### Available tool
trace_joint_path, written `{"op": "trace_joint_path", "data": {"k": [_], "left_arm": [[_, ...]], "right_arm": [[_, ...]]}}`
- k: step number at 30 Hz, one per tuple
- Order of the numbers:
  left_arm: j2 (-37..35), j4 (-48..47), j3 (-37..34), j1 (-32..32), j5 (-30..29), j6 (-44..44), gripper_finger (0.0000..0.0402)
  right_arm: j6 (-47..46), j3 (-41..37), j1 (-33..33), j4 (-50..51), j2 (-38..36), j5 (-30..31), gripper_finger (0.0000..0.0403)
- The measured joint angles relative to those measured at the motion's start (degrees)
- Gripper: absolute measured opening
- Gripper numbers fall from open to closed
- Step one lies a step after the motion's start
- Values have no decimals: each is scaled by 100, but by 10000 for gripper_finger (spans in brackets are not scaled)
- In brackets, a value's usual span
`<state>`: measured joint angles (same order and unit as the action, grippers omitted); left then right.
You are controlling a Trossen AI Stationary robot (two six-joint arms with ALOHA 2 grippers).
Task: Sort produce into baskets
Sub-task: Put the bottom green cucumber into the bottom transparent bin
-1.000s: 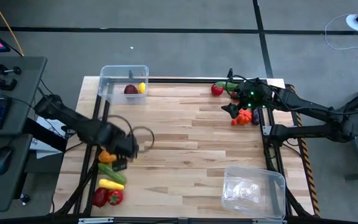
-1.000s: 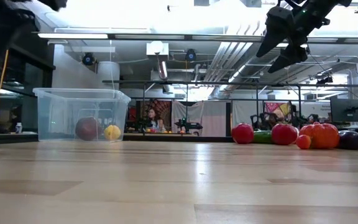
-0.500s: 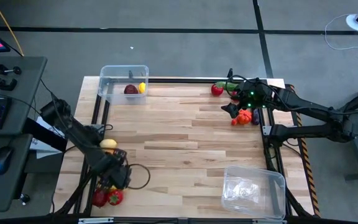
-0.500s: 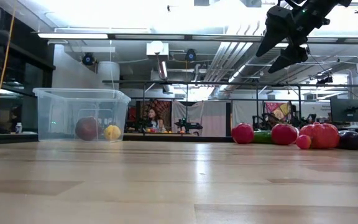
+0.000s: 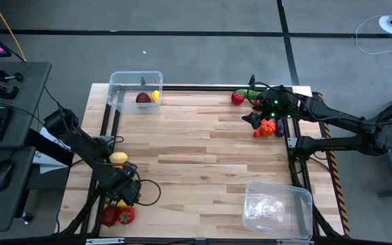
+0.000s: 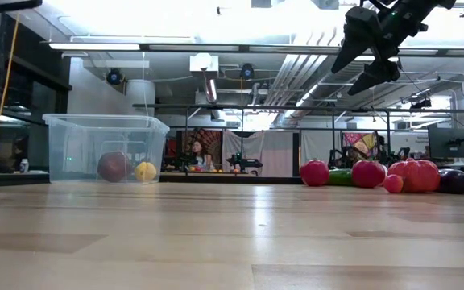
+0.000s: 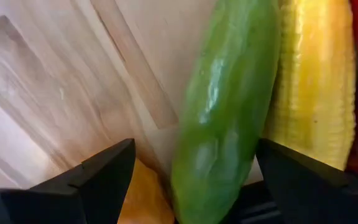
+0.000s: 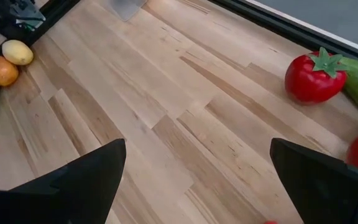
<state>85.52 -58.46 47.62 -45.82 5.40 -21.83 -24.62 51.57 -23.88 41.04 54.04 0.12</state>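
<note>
At the near left, a green cucumber (image 7: 222, 106) lies on the table beside a yellow corn cob (image 7: 316, 87) and an orange piece (image 7: 145, 199). My left gripper (image 5: 123, 192) is low over this pile, open, with one finger on either side of the cucumber; I cannot tell whether they touch it. A lemon (image 5: 118, 158) and red pieces (image 5: 116, 216) lie next to it. My right gripper (image 5: 252, 121) is open and empty above the far-right pile, which holds a red tomato (image 8: 314, 76) and orange pieces (image 5: 267, 127). A clear tub (image 5: 136, 92) at the far left holds a red apple and a lemon.
A second clear tub (image 5: 278, 207) stands at the near right. A black frame rail (image 5: 203, 87) runs along the table's far edge. The middle of the wooden table (image 5: 203, 156) is bare. A desk with a keyboard and a mouse (image 5: 2, 173) stands left of the table.
My left gripper has gone toward the table's near edge and down, from beside the orange piece to over the cucumber in the near-left pile. The lemon that the arm covered now shows. My right arm has kept still.
</note>
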Motion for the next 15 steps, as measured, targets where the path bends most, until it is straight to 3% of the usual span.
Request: {"op": "trace_joint_path", "data": {"k": [7,14,15], "left_arm": [[-1,361,-355,0,3,-41,269],[-29,112,-395,242,-78,-178,145],[-48,22,-355,332,-102,-253,142]], "right_arm": [[-151,0,0,2,2,-37,392],[-140,3,0,2,-5,-92,392],[-134,11,0,-14,-13,-168,392]]}}
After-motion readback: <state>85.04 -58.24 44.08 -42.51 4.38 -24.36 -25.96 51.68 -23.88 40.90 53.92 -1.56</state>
